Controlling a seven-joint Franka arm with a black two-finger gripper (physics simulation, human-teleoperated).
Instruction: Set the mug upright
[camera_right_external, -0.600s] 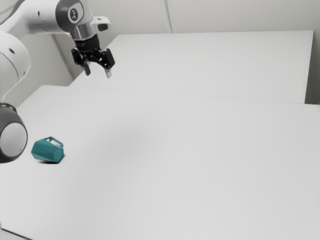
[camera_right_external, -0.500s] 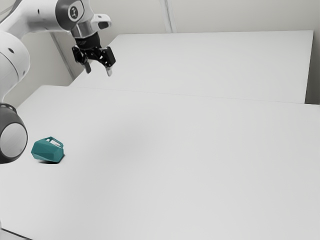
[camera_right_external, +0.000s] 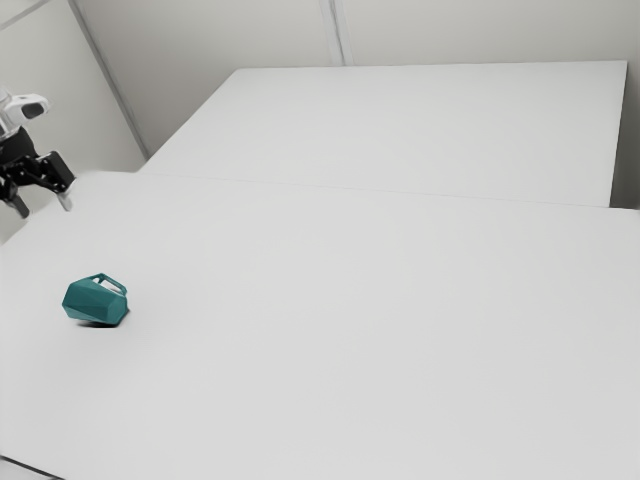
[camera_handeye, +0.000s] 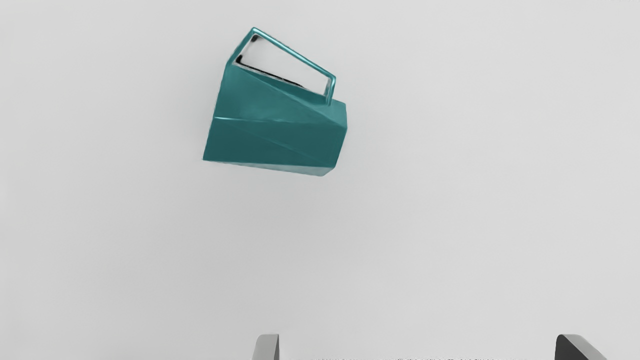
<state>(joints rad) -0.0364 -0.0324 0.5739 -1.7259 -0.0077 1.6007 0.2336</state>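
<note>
Exterior view: my hand (camera_right_external: 43, 207) is wide open, up in the air. The mug (camera_right_external: 95, 304) lies on its side on the table (camera_right_external: 350, 320), at five o'clock from my hand, handle (camera_handeye: 295, 53) at one o'clock.

The arm (camera_right_external: 12, 113) has swung well over toward the exterior view's left, bringing its hand down with it. The fingers (camera_right_external: 65, 201), which hung high above the far part of the desk (camera_right_external: 350, 330), now sit lower in that view, against the desk's edge and closer to the teal mug (camera_right_external: 95, 303).
</note>
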